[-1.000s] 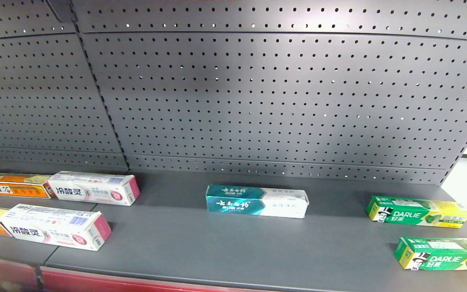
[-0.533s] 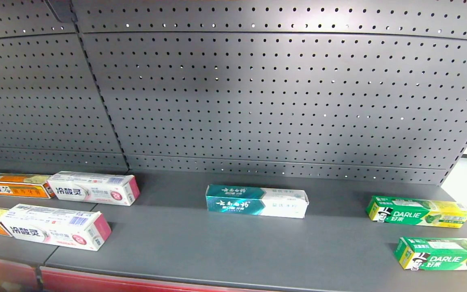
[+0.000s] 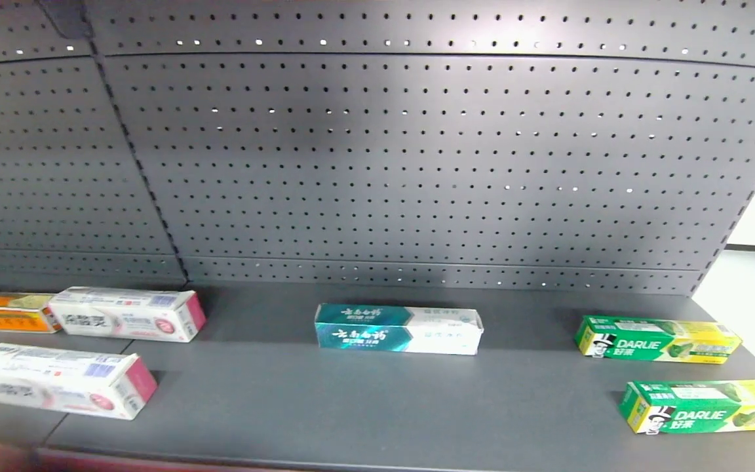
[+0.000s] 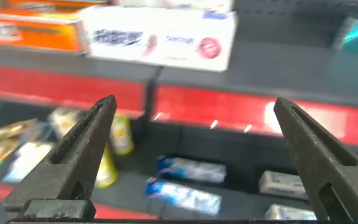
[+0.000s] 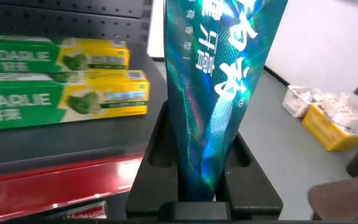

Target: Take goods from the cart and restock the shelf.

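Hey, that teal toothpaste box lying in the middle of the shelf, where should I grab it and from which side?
Probably grip the teal box at mid-length, across its narrow depth, coming from above and the front. It lies flat with its long face forward, bare shelf around it, and the back panel closes off the rear.

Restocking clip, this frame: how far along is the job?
Done: the shelf already carries one teal box, two green boxes and two pink-and-white boxes. In hand: the right gripper is shut on a second teal box, not yet placed. The left gripper is open, empty. Left: setting that box down; bare shelf lies in front of the shelved teal one.
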`<state>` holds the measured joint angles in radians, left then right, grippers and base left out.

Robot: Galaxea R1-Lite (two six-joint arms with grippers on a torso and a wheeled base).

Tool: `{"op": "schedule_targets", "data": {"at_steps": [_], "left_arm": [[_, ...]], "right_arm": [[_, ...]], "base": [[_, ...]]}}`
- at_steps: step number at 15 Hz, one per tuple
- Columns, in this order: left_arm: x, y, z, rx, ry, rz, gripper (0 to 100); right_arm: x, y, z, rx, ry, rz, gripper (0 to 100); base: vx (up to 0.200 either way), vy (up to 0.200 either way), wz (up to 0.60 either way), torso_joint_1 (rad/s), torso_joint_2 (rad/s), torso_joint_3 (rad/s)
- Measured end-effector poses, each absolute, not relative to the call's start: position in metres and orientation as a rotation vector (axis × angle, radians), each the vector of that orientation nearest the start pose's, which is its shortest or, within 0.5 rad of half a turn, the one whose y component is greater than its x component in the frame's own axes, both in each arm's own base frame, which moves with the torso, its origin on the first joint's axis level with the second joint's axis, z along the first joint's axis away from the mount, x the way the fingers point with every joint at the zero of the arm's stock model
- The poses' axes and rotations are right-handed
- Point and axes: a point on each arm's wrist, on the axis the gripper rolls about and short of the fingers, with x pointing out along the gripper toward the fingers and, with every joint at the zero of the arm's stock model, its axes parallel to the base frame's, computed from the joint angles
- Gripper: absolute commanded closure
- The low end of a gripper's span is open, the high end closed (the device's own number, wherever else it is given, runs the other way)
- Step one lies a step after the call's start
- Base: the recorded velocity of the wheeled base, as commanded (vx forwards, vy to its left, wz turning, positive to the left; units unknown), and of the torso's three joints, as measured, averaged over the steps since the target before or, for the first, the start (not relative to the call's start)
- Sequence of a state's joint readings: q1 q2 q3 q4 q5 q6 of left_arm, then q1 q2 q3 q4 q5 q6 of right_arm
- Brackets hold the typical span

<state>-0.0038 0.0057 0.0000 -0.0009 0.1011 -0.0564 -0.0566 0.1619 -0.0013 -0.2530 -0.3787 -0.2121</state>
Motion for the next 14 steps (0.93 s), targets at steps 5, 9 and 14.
{"op": "schedule_targets", "data": {"at_steps": [5, 9, 14], "left_arm": [[-0.022, 0.002, 0.076, -0.056, 0.003, 0.097, 0], [-0.022, 0.002, 0.076, -0.056, 0.001, 0.097, 0], [-0.022, 0.002, 0.076, -0.056, 0.002, 0.098, 0]], "right_arm": [[-0.014, -0.007, 0.1, -0.198, -0.041, -0.406, 100], [-0.017, -0.007, 0.093, -0.206, -0.011, -0.401, 100], [-0.017, -0.005, 0.093, -0.198, -0.032, -0.341, 100]], "base": [[0.0, 0.0, 0.0, 0.0, 0.0, 0.0], [0.0, 0.0, 0.0, 0.0, 0.0, 0.0], [0.0, 0.0, 0.0, 0.0, 0.0, 0.0]]}}
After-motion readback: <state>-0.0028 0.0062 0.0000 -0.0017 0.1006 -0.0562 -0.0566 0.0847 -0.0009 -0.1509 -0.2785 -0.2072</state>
